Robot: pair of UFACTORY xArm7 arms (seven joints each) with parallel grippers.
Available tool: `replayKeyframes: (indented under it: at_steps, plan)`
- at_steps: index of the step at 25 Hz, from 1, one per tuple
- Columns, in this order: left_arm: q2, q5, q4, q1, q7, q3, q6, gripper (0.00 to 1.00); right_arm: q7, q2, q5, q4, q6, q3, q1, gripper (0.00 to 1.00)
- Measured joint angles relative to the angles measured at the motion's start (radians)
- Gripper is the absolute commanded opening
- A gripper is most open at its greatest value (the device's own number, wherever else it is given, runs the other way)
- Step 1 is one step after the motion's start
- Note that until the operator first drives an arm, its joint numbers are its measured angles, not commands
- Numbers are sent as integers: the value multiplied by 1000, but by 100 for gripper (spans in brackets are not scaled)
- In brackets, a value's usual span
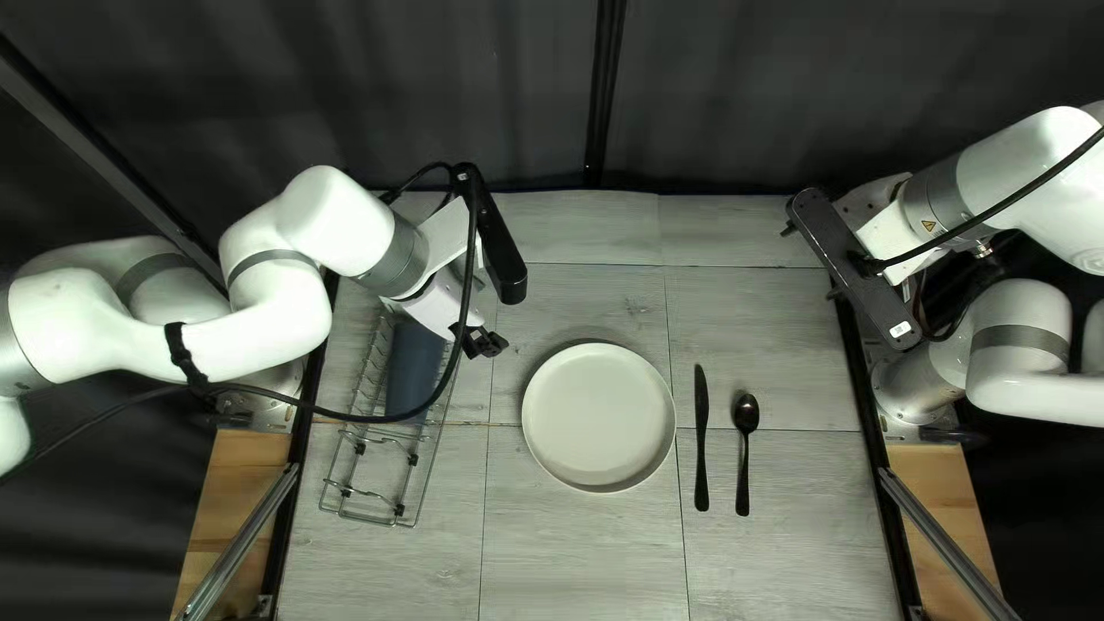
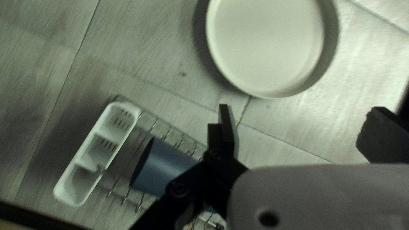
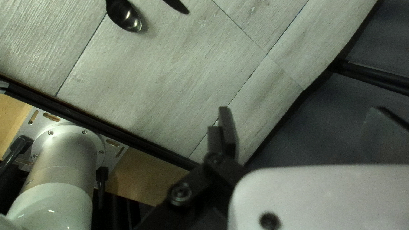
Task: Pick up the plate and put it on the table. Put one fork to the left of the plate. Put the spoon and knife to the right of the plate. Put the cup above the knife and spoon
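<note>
Out in the middle of the table (image 1: 782,564), the plate (image 1: 599,416) sits flat and face up, a plain off-white round with a low raised rim. To its right lies the knife (image 1: 702,437), all black and slim, and just beyond that the spoon (image 1: 746,414), dark and glossy, its bowl catching the light. The two run side by side without touching, knife tip and spoon bowl toward the far edge. The cup (image 1: 412,368), a smooth dark blue-grey cylinder, lies on its side in the wire rack (image 1: 399,508) left of the plate, with a white three-compartment caddy (image 2: 98,151) at one end of the rack. The left arm (image 1: 288,311) reaches in over the rack, elbow bent, its gripper (image 1: 489,343) angled down between rack and plate; the fingers are spread wide with nothing in their hold, the cup off beside them and the plate ahead. Over by the far right corner, the right arm (image 1: 978,173) holds its gripper (image 1: 810,262) above the table's edge, well apart from the spoon and knife, the fingers wide open too and gripping nothing.
</note>
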Motion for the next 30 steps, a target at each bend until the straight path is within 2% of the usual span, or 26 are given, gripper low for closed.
replayKeyframes:
  at_steps: [6,12,24,30]
  plan:
    - [-16,63,2,47,-90,-44,63,100,0,0,0,0,0,0,0,100]
    - [-40,68,-52,56,-130,-59,71,100,0,0,0,0,0,0,0,100]
    - [-95,49,-166,64,-158,4,84,100,0,0,0,0,0,0,0,100]
    - [-131,60,-211,72,-186,7,93,100,0,0,0,0,0,0,0,100]
